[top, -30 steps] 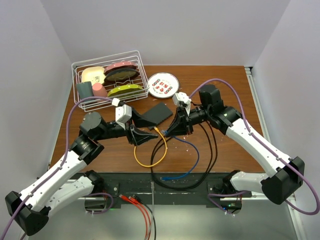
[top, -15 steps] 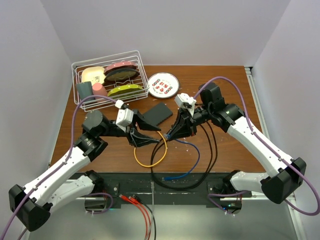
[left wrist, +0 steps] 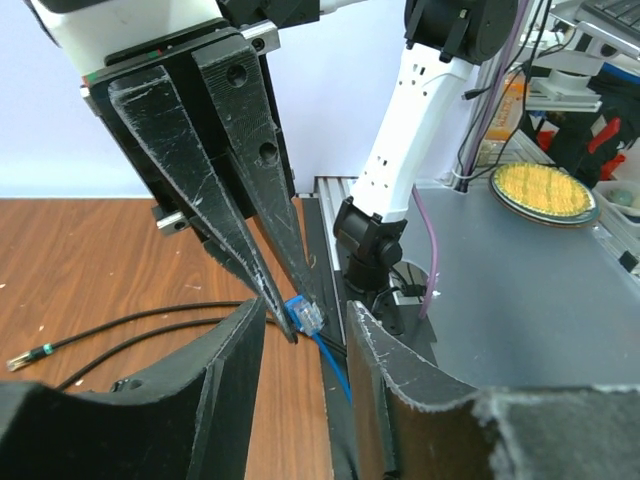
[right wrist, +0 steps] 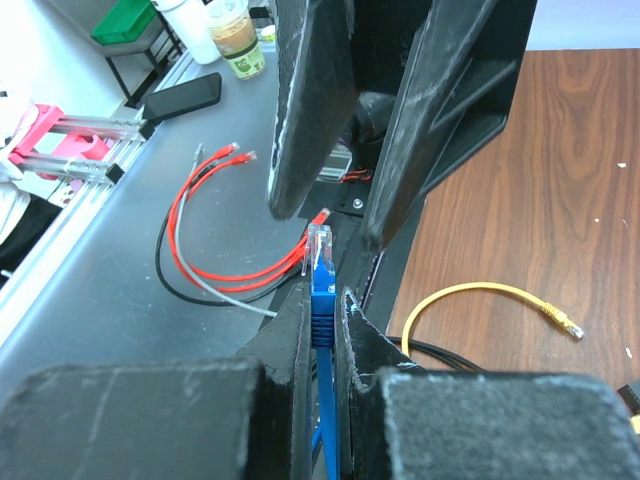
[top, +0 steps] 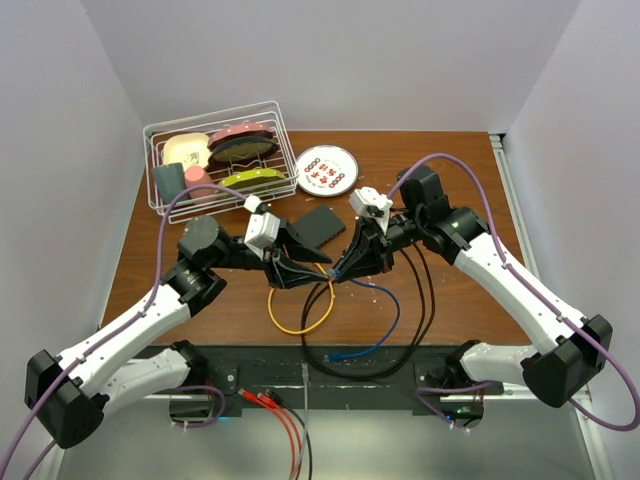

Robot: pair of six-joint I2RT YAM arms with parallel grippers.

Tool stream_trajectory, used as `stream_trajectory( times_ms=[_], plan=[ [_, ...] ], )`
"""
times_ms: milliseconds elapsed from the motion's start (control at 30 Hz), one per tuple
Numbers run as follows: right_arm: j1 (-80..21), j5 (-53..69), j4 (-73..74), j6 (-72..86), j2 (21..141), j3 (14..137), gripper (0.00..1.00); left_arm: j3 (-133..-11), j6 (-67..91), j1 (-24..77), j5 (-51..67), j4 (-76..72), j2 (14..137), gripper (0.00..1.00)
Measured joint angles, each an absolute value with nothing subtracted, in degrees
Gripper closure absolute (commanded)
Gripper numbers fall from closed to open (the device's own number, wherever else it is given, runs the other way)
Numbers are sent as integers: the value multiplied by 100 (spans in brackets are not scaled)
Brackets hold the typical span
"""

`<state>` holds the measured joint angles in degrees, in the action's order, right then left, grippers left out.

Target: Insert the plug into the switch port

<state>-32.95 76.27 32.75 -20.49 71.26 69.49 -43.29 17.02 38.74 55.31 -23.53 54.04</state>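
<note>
your left gripper (top: pixel 322 272), fingers apart, has moved in around the blue plug (right wrist: pixel 318 243) clamped in your right gripper (right wrist: pixel 322 298), likely a handover before the switch (top: pixel 320 226).

The left tool (top: pixel 316 272) and the right tool (top: pixel 341 273) are meeting tip to tip over the middle of the bench (top: pixel 460 180), leaving almost no gap between them. The left tool's jaws are standing apart. The blue plug (right wrist: pixel 319 246), pinched in the right tool, is pointing into that opening. A flat black box (top: pixel 322 224) is lying just behind both tools. A yellow cable (top: pixel 297 332), a blue cable (top: pixel 396 312) and black cables (top: pixel 432 300) are looping across the near bench below them. A wire basket (top: pixel 210 115) and a plate (top: pixel 327 170) are crowding the far left and middle. Bare wood is showing along the right side.
</note>
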Motion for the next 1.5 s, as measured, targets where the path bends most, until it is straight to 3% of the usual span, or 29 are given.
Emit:
stream_trajectory(
  times_ms=[167,267,333,467,533,567,700,800,1167,1500],
  plan=[
    [-3297,7629,3271,-2045,7126,6949,100,-4383,1697,4038,5524,-2364,5616,66],
    [-3295,7631,3271,-2043,7126,6949,100,-4394,1695,4110,5507,-2370,5690,81],
    [-3297,7651,3288,-2038,7126,6949,100,-4410,1693,4130,5483,-2399,5732,97],
    [-3256,7666,3323,-1994,7126,6949,99,-4438,1695,4136,5384,-2418,5774,100],
    [-3249,7660,3319,-1953,7126,6949,82,-4438,1723,4141,5363,-2438,5778,100],
    [-3249,7644,3315,-1918,7124,6952,56,-4438,1752,4141,5356,-2449,5778,100],
    [-3273,7210,3081,-1535,7094,6949,13,-4438,1918,4204,5135,-2497,5756,100],
    [-3277,6298,2683,-1068,6864,6906,1,-4438,2003,4254,4816,-2421,5649,100],
    [-3288,2853,1680,132,5470,6875,2,-4856,2484,4254,2091,-902,5247,100],
    [-3651,1540,1240,386,5336,6595,12,-5408,3514,4252,493,318,5472,100]
  ],
)
